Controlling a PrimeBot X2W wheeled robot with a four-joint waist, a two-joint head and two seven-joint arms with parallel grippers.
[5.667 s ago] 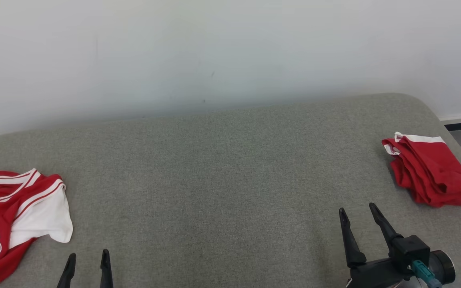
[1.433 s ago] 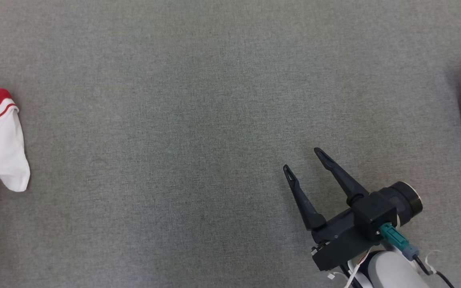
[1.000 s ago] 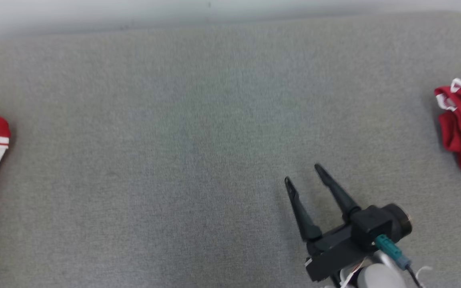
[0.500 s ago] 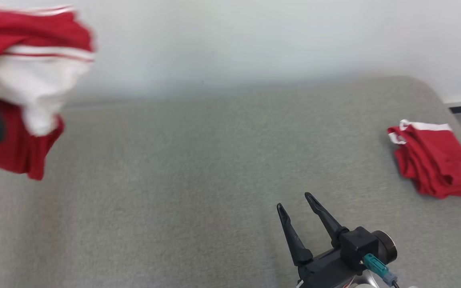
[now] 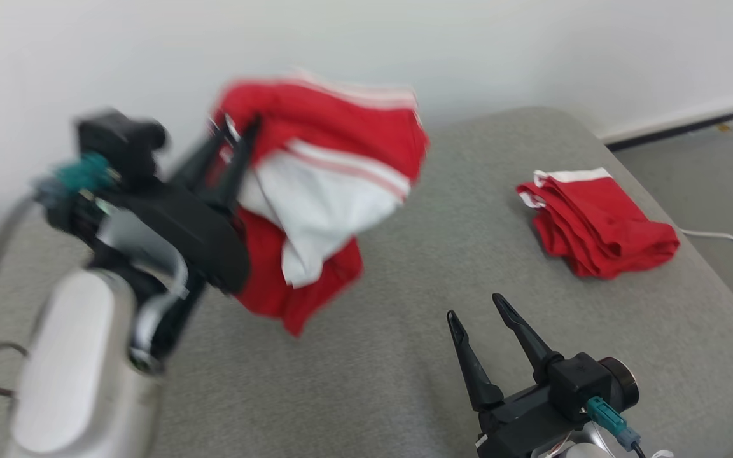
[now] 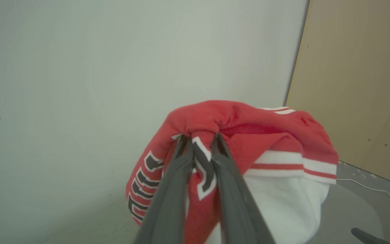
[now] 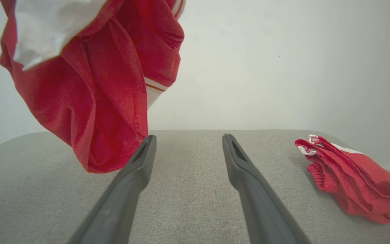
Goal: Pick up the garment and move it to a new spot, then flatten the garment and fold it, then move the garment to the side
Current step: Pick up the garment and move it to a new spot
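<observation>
The left claw (image 6: 201, 138) is narrowed on a bunched fold of the red and white jersey (image 5: 335, 127), its two dark fingers pinching the red cloth near the black and white lettering. The jersey hangs from that grip in a loose bundle, red on top with white stripes, a white panel drooping below and a red tail lowest of all. It is raised over the left half of the grey padded surface (image 5: 404, 369); whether the lowest fold brushes the padding cannot be told, as the head view is blurred there. The right claw (image 5: 474, 306) is spread wide and holds nothing. It sits low over the near part of the padding, fingers pointing away from the robot, with the hanging jersey up and to its left. On the far right of the padding, well apart from both claws, lies a second, crumpled red cloth (image 5: 595, 226) with a white edge. A pale wall (image 5: 468, 44) rises behind the padding, and a white cable (image 5: 726, 238) runs along the floor to the right.
</observation>
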